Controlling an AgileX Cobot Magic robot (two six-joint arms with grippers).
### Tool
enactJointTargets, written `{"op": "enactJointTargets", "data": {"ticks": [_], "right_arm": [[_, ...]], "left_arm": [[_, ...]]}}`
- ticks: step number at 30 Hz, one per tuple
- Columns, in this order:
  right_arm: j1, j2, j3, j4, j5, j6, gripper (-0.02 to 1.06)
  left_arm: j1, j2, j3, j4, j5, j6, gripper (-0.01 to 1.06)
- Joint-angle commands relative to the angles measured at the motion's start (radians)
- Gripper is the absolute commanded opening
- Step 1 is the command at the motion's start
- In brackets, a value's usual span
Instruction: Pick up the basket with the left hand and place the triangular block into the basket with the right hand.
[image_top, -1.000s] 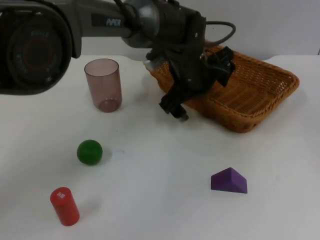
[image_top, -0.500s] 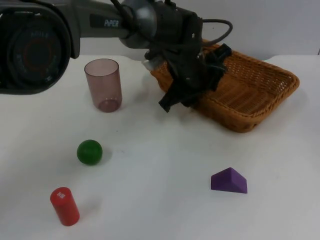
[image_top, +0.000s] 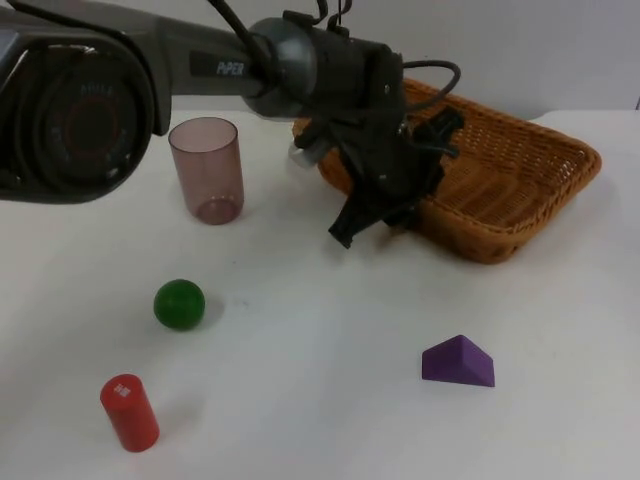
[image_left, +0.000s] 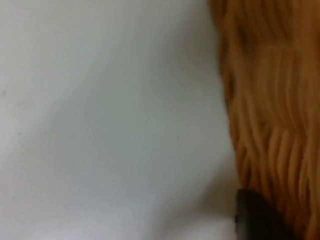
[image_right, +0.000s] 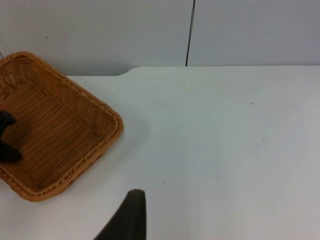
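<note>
The woven brown basket (image_top: 510, 170) lies at the back right of the table, its left side raised a little. My left gripper (image_top: 385, 215) straddles the basket's near-left rim, one finger outside and one inside, shut on the wall. In the left wrist view the basket wall (image_left: 270, 100) stands close beside a black fingertip (image_left: 252, 215). The purple triangular block (image_top: 458, 362) rests flat on the table in front, well apart from the basket. The right wrist view looks from afar at the basket (image_right: 55, 135); the right arm waits with its gripper open, one fingertip (image_right: 131, 212) in sight.
A translucent pinkish cup (image_top: 206, 170) stands upright left of the basket. A green ball (image_top: 179, 304) and a red cylinder (image_top: 129, 412) sit at the front left. The grey partition wall (image_right: 100, 30) closes off the table behind.
My left gripper has closed its fingers onto the basket's near-left rim and shifted slightly right. The basket's left side has moved a little with it. Nothing else has moved.
</note>
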Motion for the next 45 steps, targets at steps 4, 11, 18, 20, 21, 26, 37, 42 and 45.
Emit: {"op": "enactJointTargets", "data": {"ticks": [4,11,18,20,21,26,37,42,45], "right_arm": [[-0.002,-0.005,-0.008,-0.007,-0.011,-0.007,1.05],[-0.002,-0.005,-0.008,-0.007,-0.011,-0.007,1.05],[-0.002,-0.005,-0.008,-0.007,-0.017,-0.007,1.05],[-0.002,-0.005,-0.008,-0.007,-0.017,-0.007,1.05],[-0.002,-0.011,-0.008,-0.003,-0.018,-0.007,1.05],[-0.002,-0.039,-0.008,-0.003,-0.025,-0.007,1.05],[-0.002,-0.051,-0.009,0.039,-0.003,-0.008,1.05],[-0.002,-0.051,-0.009,0.042,-0.004,-0.008,1.05],[-0.002,-0.051,-0.009,0.044,-0.008,-0.008,1.05]], "left_arm": [[-0.002,-0.004,-0.008,0.002,0.019,-0.003,0.00],[-0.002,-0.025,-0.010,0.000,0.084,0.021,0.00],[-0.006,-0.136,-0.014,-0.036,0.264,0.318,0.00],[-0.006,-0.160,-0.014,-0.059,0.288,0.399,0.00],[-0.006,-0.180,-0.014,-0.076,0.309,0.467,0.00],[-0.001,-0.271,-0.014,-0.169,0.439,0.794,0.00],[0.053,-0.432,0.184,-0.204,0.419,0.975,0.00],[0.056,-0.572,0.472,-0.236,0.188,0.989,0.00],[0.073,-0.681,0.657,-0.246,0.138,0.996,0.00]]}}
